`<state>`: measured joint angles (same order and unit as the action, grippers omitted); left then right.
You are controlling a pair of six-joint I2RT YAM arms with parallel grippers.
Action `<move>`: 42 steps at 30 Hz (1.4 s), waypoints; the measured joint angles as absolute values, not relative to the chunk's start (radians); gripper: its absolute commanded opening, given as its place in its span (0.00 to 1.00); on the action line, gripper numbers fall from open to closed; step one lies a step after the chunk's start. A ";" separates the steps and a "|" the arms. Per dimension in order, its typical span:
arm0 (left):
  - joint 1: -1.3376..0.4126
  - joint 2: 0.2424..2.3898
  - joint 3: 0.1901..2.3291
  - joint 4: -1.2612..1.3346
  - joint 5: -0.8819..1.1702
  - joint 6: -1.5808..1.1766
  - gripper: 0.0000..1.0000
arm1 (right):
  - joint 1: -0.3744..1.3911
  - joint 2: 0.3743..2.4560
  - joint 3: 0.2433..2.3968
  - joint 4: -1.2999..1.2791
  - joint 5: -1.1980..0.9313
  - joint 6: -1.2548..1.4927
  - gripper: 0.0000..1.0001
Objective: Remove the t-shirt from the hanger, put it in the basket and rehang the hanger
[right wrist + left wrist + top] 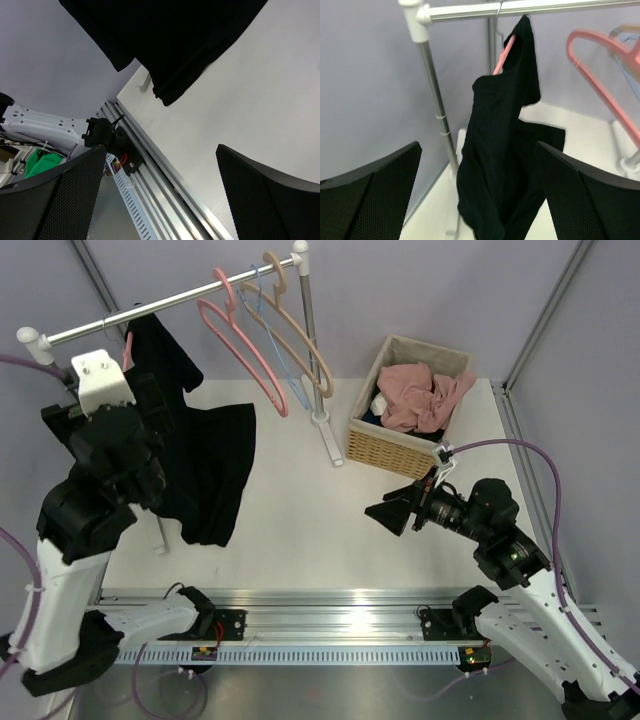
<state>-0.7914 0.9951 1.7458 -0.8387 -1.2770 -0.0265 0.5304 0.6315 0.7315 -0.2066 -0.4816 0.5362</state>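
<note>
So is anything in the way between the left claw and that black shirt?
Nothing visible. In the left wrist view, the open left gripper faces the t-shirt across clear air. The rack's upright pole stands beside the t-shirt, not between them.

Matt black cloth t-shirt (495, 150); glossy pink plastic hanger (502, 56); shiny metal rail (560, 6).

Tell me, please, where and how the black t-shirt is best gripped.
Likely the t-shirt body hanging bunched below the hanger, with the open left claw coming straight from the front: the fabric droops in vertical folds facing it.
</note>
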 measured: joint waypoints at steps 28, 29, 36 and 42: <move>-0.164 1.219 1.745 -0.988 -0.531 -0.131 0.59 | 0.530 0.479 0.730 -0.207 -0.533 0.550 0.99; -0.164 1.219 1.728 -0.985 -0.523 -0.130 0.58 | 0.530 0.478 0.730 -0.207 -0.533 0.550 1.00; -0.164 1.206 1.704 -0.959 -0.529 -0.125 0.00 | 0.530 0.492 0.730 -0.208 -0.533 0.549 0.99; -0.162 1.150 1.715 -0.942 -0.498 -0.121 0.00 | 0.530 0.505 0.730 -0.209 -0.534 0.549 0.99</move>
